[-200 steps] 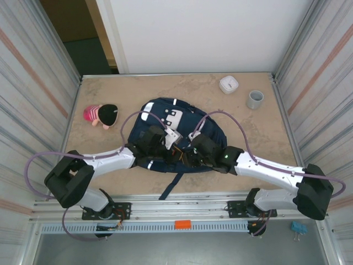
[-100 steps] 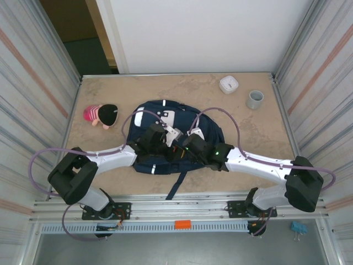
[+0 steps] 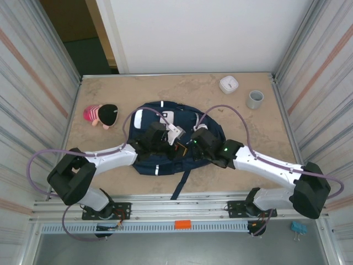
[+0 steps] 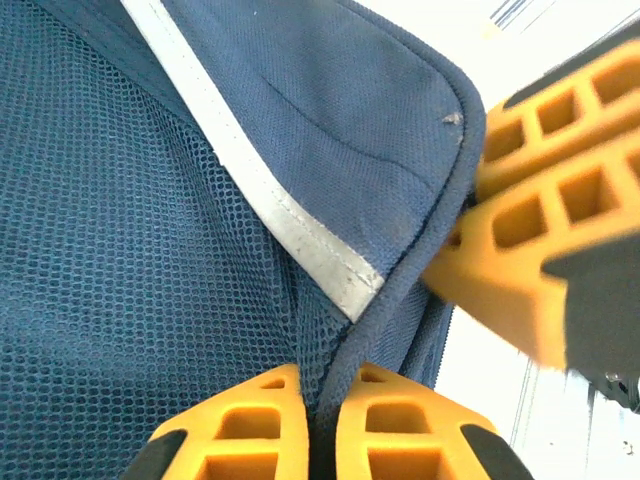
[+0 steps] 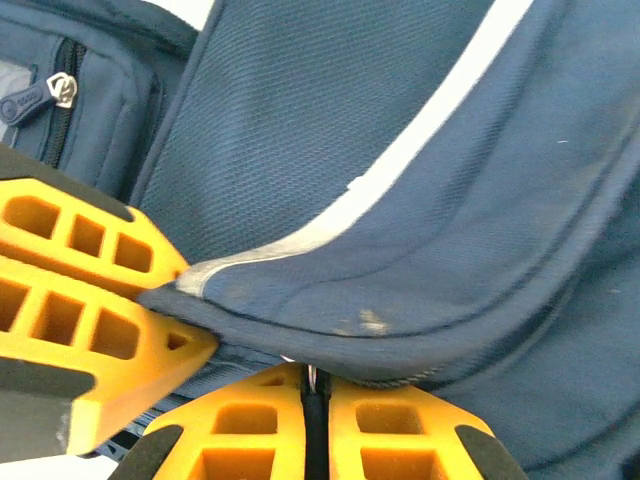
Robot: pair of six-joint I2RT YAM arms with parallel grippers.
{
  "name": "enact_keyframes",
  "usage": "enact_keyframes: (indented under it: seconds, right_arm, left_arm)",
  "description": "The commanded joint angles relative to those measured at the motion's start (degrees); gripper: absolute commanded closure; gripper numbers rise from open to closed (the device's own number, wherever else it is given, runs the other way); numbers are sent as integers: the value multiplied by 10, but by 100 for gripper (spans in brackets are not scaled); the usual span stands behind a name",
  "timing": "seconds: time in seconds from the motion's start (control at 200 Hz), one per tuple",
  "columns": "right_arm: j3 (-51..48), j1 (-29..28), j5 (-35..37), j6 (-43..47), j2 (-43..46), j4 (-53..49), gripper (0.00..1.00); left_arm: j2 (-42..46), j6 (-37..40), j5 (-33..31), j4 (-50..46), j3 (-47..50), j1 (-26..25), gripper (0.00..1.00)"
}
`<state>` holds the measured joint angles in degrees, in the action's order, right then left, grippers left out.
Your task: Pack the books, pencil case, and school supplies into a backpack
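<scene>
At the middle of the desk (image 3: 193,91), the left jaws and the right jaws, nearly touching, are clamped, the left on a seamed rim and the right on a zipper pull of the large navy-blue fabric backpack (image 3: 144,163). That zipper is best drawn slowly and evenly. Mesh lining and white reflective strips are shown.

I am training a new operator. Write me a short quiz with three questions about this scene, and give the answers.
1. True or false: the left gripper is open above the backpack.
2. What does the right gripper pinch? A) the plush toy B) the backpack's zipper pull C) the left gripper
3. What lies on the table left of the backpack?
Key: 1 false, it is shut on the backpack's edge; 2 B; 3 the plush toy.
</scene>
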<state>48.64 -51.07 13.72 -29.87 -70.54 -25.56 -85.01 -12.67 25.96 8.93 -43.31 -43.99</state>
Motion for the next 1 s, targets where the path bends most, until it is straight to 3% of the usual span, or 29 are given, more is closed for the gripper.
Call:
enact_keyframes:
  seconds: [0.0,0.145,0.411,0.511,0.581,0.676,0.752,0.872,0.992]
  right_arm:
    - [-2,65,49,29,33,-66,100]
    - [-3,121,-30,74,37,-64,100]
    - [4,169,-141,121,38,-65,100]
    - [-10,169,-183,121,39,-51,100]
    - [-19,167,-207,116,38,-40,100]
    - [-29,163,-219,102,39,-32,100]
    - [-35,160,-225,88,45,-27,100]
    - [-47,154,-223,72,56,-18,100]
    - [-54,148,-225,63,61,-9,100]
  left_arm:
    - [28,30,-23,-92,4,12,100]
    - [45,45,-43,-103,20,23,100]
    - [57,69,-91,-162,14,24,100]
    - [76,46,-89,-154,19,24,89]
    - [97,18,-92,-150,25,24,69]
    - [141,-65,-128,-152,45,24,46]
    - [190,-173,-184,-186,67,24,36]
    - [279,-338,-257,-275,112,24,27]
    - [367,-476,-268,-297,190,24,22]
